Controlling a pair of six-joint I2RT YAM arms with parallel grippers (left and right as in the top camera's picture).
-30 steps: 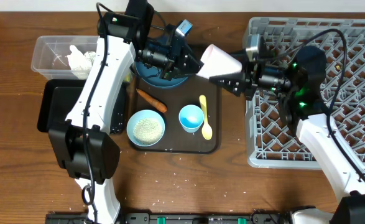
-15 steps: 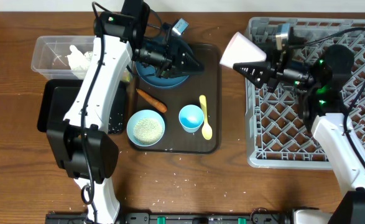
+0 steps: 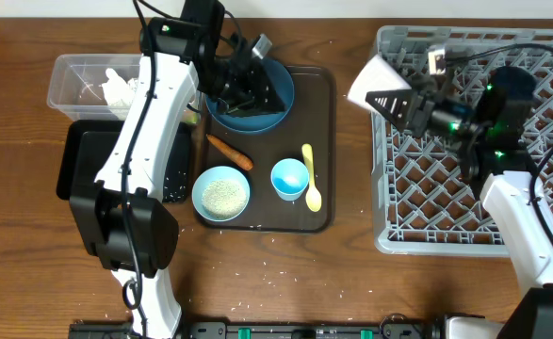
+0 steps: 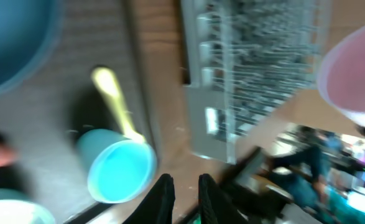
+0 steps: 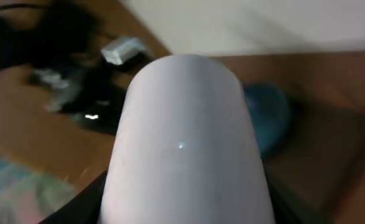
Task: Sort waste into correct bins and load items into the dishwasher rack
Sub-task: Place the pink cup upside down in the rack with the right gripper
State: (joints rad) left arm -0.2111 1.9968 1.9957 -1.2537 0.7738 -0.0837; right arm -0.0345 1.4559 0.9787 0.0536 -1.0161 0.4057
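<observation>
Overhead, the pale pink cup (image 3: 375, 80) was seen clasped by the right gripper (image 3: 396, 101), held on its side at the left edge of the dishwasher rack (image 3: 540, 141), its long axis pointing left, away from the pegs. The rack lay directly right of and beneath it, so the right arm was judged nearer. The left gripper (image 3: 241, 83), nearly closed and apparently empty, hung over the dark blue plate (image 3: 274, 94). Crumpled tissue (image 3: 121, 88) sat in the clear tub (image 3: 69, 71); rice filled the small pale bowl (image 3: 221, 192).

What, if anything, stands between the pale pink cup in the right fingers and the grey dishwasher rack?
Nothing visible: the pale pink plastic cup hangs at the left edge of the light-grey pegged dishwasher rack, whose pegs beside it are bare.
</observation>
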